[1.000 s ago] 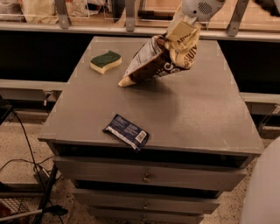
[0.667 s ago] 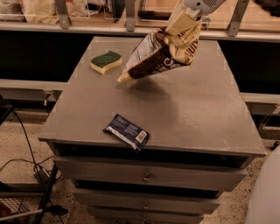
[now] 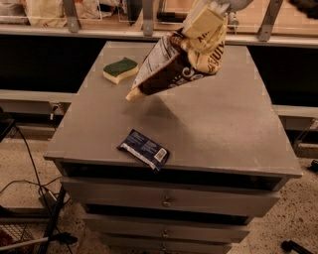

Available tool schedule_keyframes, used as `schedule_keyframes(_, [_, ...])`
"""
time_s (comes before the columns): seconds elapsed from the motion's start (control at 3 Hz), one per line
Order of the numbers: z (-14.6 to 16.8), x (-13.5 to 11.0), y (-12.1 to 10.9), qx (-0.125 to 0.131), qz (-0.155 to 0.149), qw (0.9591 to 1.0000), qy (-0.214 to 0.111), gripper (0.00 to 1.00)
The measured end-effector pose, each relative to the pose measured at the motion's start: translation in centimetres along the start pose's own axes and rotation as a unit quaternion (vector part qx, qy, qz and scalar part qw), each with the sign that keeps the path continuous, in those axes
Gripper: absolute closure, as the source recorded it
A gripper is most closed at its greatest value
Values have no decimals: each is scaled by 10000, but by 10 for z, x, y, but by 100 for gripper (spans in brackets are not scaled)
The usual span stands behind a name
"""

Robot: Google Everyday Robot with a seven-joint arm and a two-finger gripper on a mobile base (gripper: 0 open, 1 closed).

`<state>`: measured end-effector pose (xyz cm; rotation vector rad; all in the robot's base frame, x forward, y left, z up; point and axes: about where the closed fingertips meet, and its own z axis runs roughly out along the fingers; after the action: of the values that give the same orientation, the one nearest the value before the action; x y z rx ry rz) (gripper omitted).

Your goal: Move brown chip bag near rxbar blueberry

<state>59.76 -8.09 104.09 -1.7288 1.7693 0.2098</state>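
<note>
The brown chip bag [image 3: 179,62], dark brown and cream with a white panel, hangs tilted in the air above the back middle of the grey cabinet top [image 3: 223,129]. My gripper [image 3: 211,12] is at the top edge of the view, shut on the bag's upper end. The rxbar blueberry [image 3: 144,149], a small flat navy wrapper with a white barcode patch, lies near the front left edge of the top, well below and in front of the bag.
A green-and-yellow sponge [image 3: 119,69] lies at the back left of the top. Drawers [image 3: 166,198] run below the front edge. Shelving rails stand behind. Cables lie on the floor at the left.
The gripper has lifted the bag higher off the cabinet top, and it now hangs clear of the surface. The bar and sponge have not moved.
</note>
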Motion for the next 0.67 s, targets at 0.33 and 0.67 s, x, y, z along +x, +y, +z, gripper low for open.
schedule_keyframes(0.33, [-2,-17,30,-175,-105,9997,-165,100])
schedule_keyframes(0.67, [2,-30,54,-322,-261,9982,-442,100])
